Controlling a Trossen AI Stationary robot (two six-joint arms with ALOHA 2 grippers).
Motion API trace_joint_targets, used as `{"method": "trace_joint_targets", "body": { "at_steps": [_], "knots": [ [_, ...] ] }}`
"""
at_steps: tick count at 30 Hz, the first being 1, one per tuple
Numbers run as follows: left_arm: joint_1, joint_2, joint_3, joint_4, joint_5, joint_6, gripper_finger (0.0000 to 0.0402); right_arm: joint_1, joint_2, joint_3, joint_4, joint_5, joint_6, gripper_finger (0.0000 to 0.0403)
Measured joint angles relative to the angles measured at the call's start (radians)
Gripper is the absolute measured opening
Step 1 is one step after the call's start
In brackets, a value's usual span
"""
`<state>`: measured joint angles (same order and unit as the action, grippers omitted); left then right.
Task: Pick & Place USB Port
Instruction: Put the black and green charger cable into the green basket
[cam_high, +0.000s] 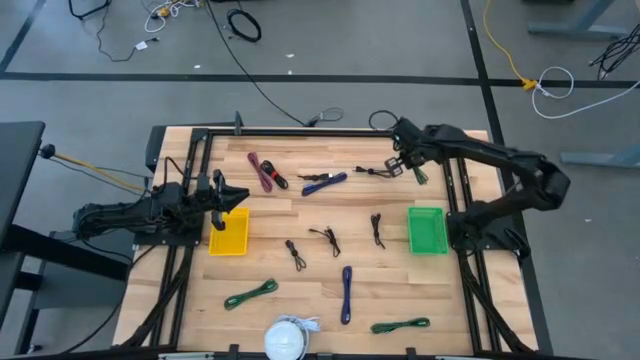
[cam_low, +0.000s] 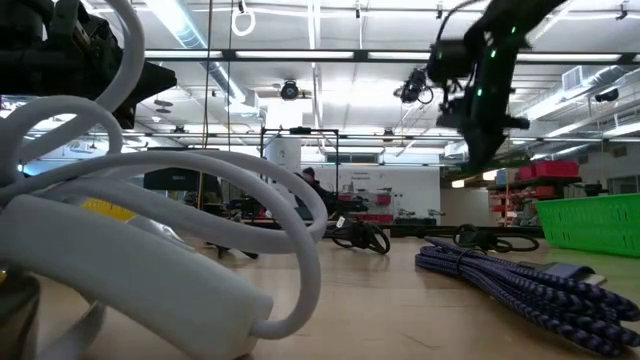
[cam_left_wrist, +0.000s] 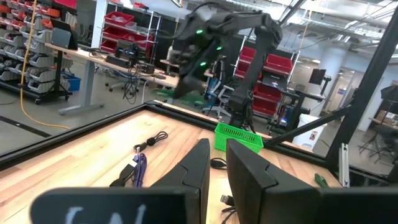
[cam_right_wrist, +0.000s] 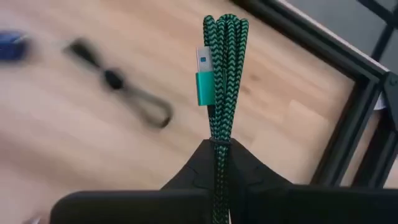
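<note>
My right gripper (cam_high: 408, 166) is over the table's far right part, shut on a green braided USB cable bundle (cam_right_wrist: 222, 74) whose connector (cam_right_wrist: 204, 79) lies along the loops. The same green cable (cam_high: 419, 176) shows beside the gripper in the high view. The green bin (cam_high: 427, 230) sits on the table nearer than that gripper. My left gripper (cam_high: 226, 196) hovers over the far edge of the yellow bin (cam_high: 228, 236), and its fingers (cam_left_wrist: 198, 177) stand only a narrow gap apart, holding nothing. My right gripper pinches the folded green cable bundle between its two fingers around its middle, at the tie. Several strands run together through the hold. Part of the bundle sticks out past the fingertips, along the fingers, lifted clear of the table.
Loose cables lie across the wood: maroon (cam_high: 265, 172), blue (cam_high: 325, 183), black (cam_high: 377, 171), black ones mid-table (cam_high: 325, 239), a second blue (cam_high: 346, 292), green ones (cam_high: 250, 293) (cam_high: 400, 325), and a white coil (cam_high: 285, 340) at the near edge. A black frame (cam_high: 330, 131) borders the table.
</note>
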<state>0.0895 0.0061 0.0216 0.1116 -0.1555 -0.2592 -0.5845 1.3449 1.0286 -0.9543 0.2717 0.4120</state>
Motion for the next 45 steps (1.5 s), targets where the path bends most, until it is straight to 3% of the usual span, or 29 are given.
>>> {"method": "trace_joint_targets", "body": {
  "at_steps": [5, 10, 16, 25, 35, 45],
  "knots": [
    [0.000, 0.000, 0.000, 0.000, 0.002, 0.000, 0.0057, 0.177, -0.149, 0.020, -0.066, -0.020, 0.138, 0.0010],
    [0.000, 0.000, 0.000, -0.001, 0.003, -0.014, 0.0057, 0.415, -0.247, 0.020, -0.183, 0.048, 0.361, 0.0010],
    [0.000, 0.000, 0.000, 0.000, 0.003, -0.014, 0.0057, 0.683, -0.258, 0.020, -0.321, 0.125, 0.669, 0.0010],
    [0.000, 0.000, 0.000, -0.005, 0.004, -0.018, 0.0057, 1.008, -0.175, -0.011, -0.358, 0.232, 1.035, 0.0010],
    [0.000, 0.000, 0.000, -0.005, 0.003, -0.018, 0.0057, 1.117, -0.057, -0.149, -0.375, 0.225, 1.374, 0.0010],
    [0.000, 0.000, 0.000, -0.005, 0.003, -0.017, 0.0057, 1.122, -0.024, -0.249, -0.341, 0.192, 1.467, 0.0010]
  ]
}}
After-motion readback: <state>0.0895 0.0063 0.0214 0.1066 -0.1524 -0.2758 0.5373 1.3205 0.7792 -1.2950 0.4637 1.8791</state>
